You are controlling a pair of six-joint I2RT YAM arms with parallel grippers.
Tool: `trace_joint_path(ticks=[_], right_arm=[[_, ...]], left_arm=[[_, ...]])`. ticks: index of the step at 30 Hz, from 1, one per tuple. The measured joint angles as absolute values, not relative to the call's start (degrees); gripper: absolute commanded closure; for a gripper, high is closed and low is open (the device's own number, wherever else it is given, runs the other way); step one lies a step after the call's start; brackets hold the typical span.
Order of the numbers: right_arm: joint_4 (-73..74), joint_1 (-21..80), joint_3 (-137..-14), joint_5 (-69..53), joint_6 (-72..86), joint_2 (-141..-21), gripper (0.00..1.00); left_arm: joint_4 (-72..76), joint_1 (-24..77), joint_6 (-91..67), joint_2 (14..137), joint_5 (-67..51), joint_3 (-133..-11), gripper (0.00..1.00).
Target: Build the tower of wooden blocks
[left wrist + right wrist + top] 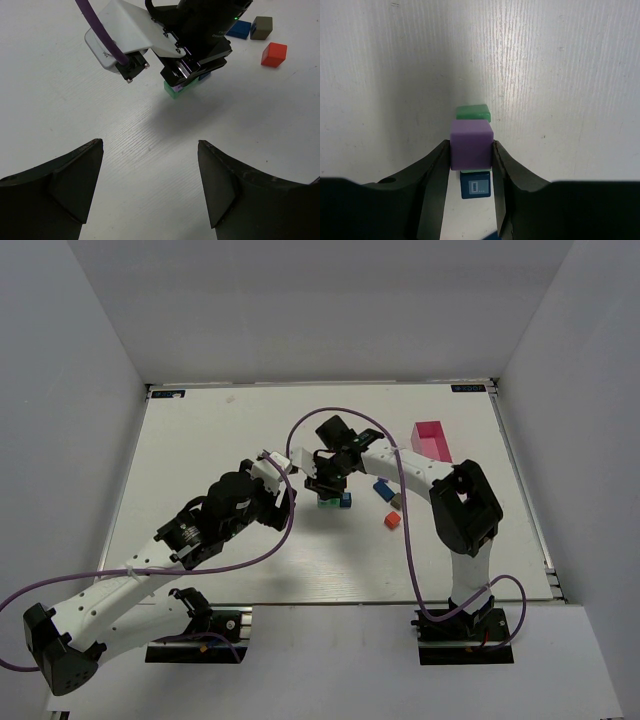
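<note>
My right gripper [471,150] is shut on a purple cube [471,142], one finger against each side. The cube is directly over a green block [473,112] on the table; whether the two touch I cannot tell. A blue block [476,186] with a small label lies against the green one, under the jaws. In the top view this cluster [327,502] sits mid-table under the right gripper [328,486]. My left gripper [150,147] hovers open over bare table just left of the stack, with nothing between its fingers [75,180]. It faces the green block [171,92].
Three loose cubes lie right of the stack: blue [382,489], grey-brown [396,501] and red [392,521]. A pink rectangular box [431,440] stands at the back right. Purple cables loop over both arms. White walls enclose the table.
</note>
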State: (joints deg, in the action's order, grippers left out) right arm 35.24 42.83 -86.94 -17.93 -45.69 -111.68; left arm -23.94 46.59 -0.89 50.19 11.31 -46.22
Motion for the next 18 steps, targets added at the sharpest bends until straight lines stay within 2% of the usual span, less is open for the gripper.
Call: trace_joint_path(ticks=[18], right_arm=[[35.57,42.83,-88.2,-17.93,-48.21,-113.01,0.95]], left_arm=[[-23.94,46.59,-0.43,50.17,11.31,-46.19,0.14]])
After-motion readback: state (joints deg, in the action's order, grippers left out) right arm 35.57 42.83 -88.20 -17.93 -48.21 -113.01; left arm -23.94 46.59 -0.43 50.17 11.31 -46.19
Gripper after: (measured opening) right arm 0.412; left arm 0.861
